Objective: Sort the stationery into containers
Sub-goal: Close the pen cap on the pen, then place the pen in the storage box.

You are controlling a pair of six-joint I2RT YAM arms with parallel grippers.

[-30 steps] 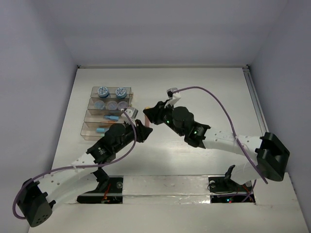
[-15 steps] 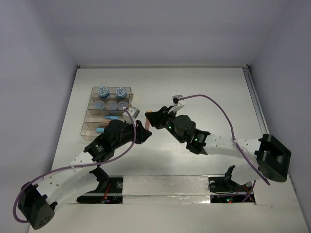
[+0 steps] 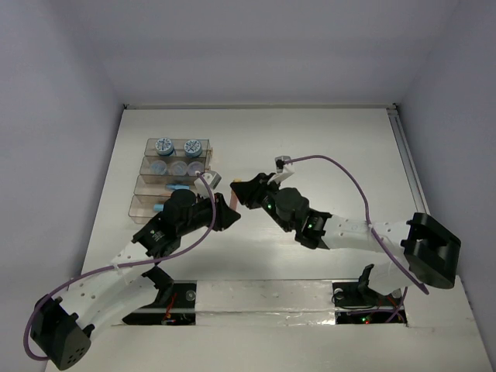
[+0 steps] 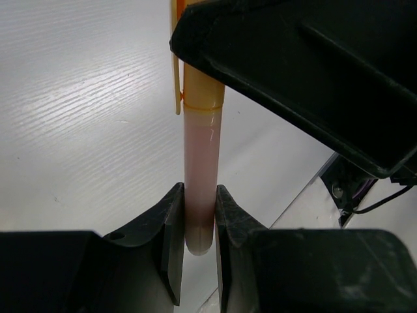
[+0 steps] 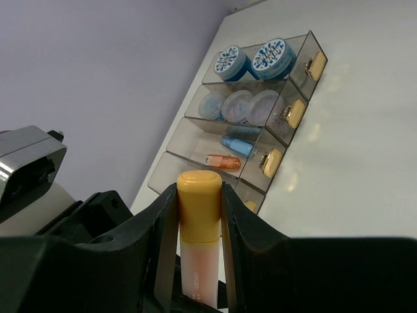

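Surface: white counter, lavender walls.
Marker: orange-capped pink marker up in the air between both claws, near the trays.
Left: left claw clamped on the barrel's end.
Right: right claw squeezing the orange cap.

Four trays, five jars – two with patterned tops, three with plain tops – and four pens: two blue, one small orange, one orange-capped pink pen

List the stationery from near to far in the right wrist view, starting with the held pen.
The orange-capped pink pen, small orange pen, blue pen, three pale round jars, two blue patterned-top jars.
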